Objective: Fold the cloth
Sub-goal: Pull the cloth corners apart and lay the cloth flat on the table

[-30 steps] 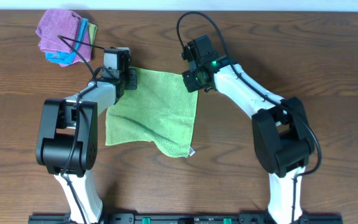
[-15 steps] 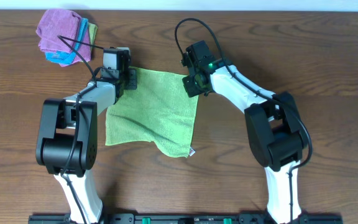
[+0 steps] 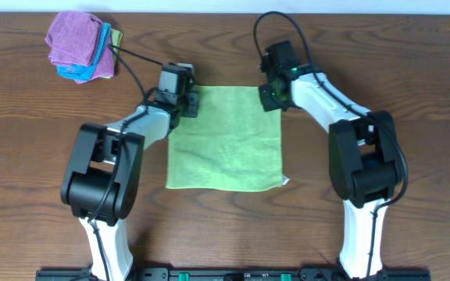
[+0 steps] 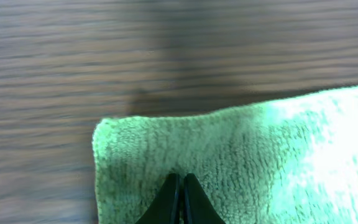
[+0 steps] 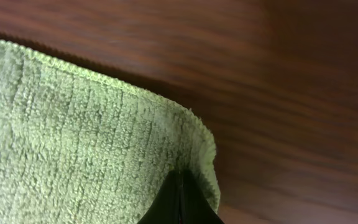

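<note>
The two far corners of the cloth [image 3: 225, 139] are pinched by the closed left fingers [image 4: 168, 202] and right fingers [image 5: 169, 202]; the rest is spread flat toward the robot.

No readable text, number or sign is showing anywhere; the white tag [image 3: 286, 181] at a corner of the green cloth [image 3: 225, 140] is appearing too small to read.

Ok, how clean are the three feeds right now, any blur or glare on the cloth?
Overhead: sharp and evenly lit, the cloth clear against the table. Left wrist: wood grain smeared sideways, cloth's right part washed out by glare. Right wrist: cloth weave crisp at the corner, wood beyond dim and soft.
</note>
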